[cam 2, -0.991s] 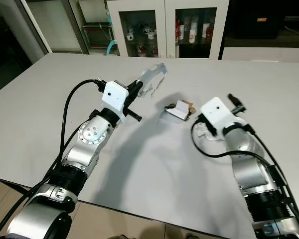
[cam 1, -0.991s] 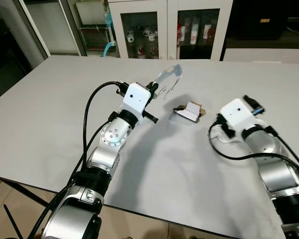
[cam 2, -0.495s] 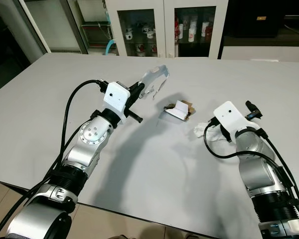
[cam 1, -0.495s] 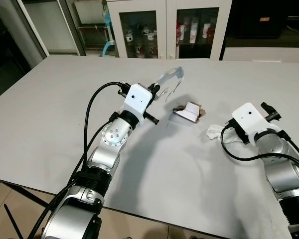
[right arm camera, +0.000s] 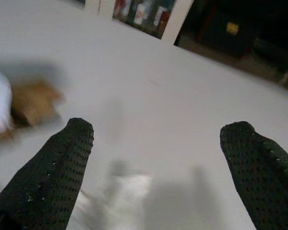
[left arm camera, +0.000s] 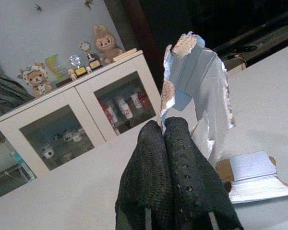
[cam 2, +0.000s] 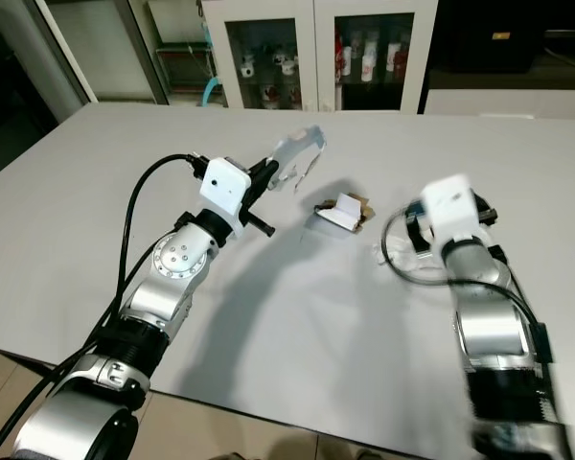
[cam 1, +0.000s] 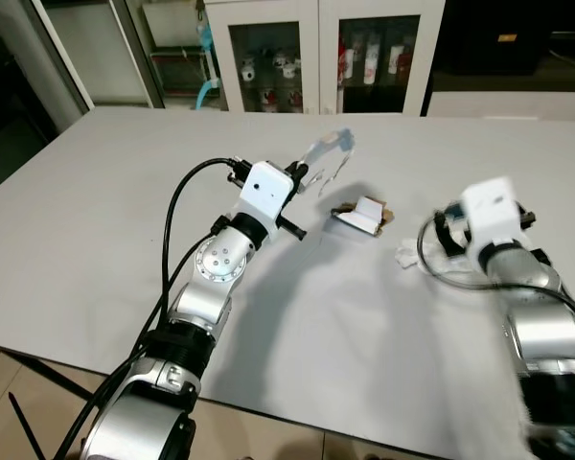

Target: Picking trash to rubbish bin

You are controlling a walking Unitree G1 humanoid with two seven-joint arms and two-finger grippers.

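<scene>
Since the frame half a second back, the right arm has turned and shifted slightly; it now shows motion-blurred, its white wrist housing above the crumpled white tissue (cam 1: 408, 256) rather than beside it. Left arm and its load read unchanged over the same interval. Count of trash items: three. Item 1: one torn piece of silvery-blue foil wrapper (left arm camera: 198, 91), pinched between the closed fingers of the left gripper (left arm camera: 164, 125) and held up off the white table (cam 1: 96, 201), tilted toward the far edge. Item 2: one small folded white card on a brown cardboard scrap (cam 1: 363, 215), lying flat near mid-table, between the two arms and apart from both. Item 3: the one tissue, lying on the table just right of the card scrap, below and to the left of the right gripper (right arm camera: 153, 139). Right gripper fingers are spread wide, nothing between them; the wrist view shows the tissue as a blurred pale patch between and below the two fingertips (right arm camera: 72, 143), with the brown scrap blurred off to one side. There is no contact with the tissue. Background: one white glass-door cabinet (cam 1: 321, 57) with two doors behind the table, small figurines and bottles on its shelves.
</scene>
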